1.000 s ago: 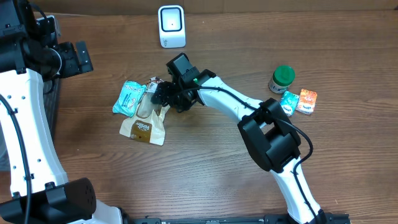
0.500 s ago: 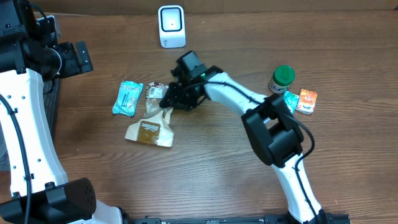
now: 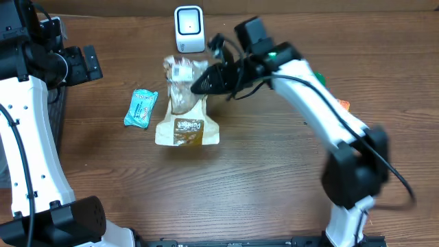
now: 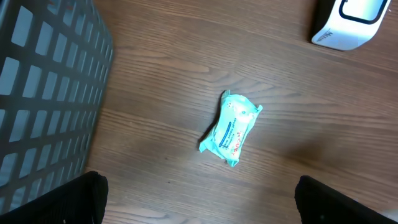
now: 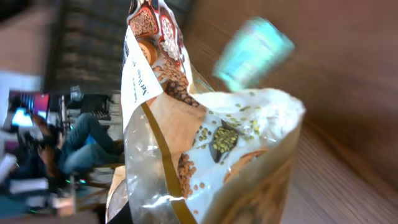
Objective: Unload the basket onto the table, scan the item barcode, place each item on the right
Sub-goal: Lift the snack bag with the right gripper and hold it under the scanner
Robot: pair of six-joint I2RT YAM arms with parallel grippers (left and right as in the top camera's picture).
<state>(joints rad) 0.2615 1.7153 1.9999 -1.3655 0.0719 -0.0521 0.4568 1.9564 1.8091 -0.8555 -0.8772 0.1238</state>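
Basket (image 4: 43, 93) upper left, contents unseen. My right gripper (image 3: 206, 82) pinches the bag (image 3: 184, 103) at top centre; my left gripper (image 4: 199, 205) gapes, empty.

A brown wood-grain table (image 3: 240, 199) fills the overhead view; a dark mesh basket (image 4: 43, 99) stands at its nine o'clock edge.

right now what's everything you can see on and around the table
barcode scanner: one, white, table's far edge
snack pouch: one, tan with clear window, held near the scanner
wrapped packet: one, teal, on the table left of the pouch
small packet: one, orange, right side, mostly hidden
basket: one, dark grey mesh, left of the table
table: one, brown wood
left gripper: one, black, open and empty over the teal packet
right gripper: one, black, shut on the pouch
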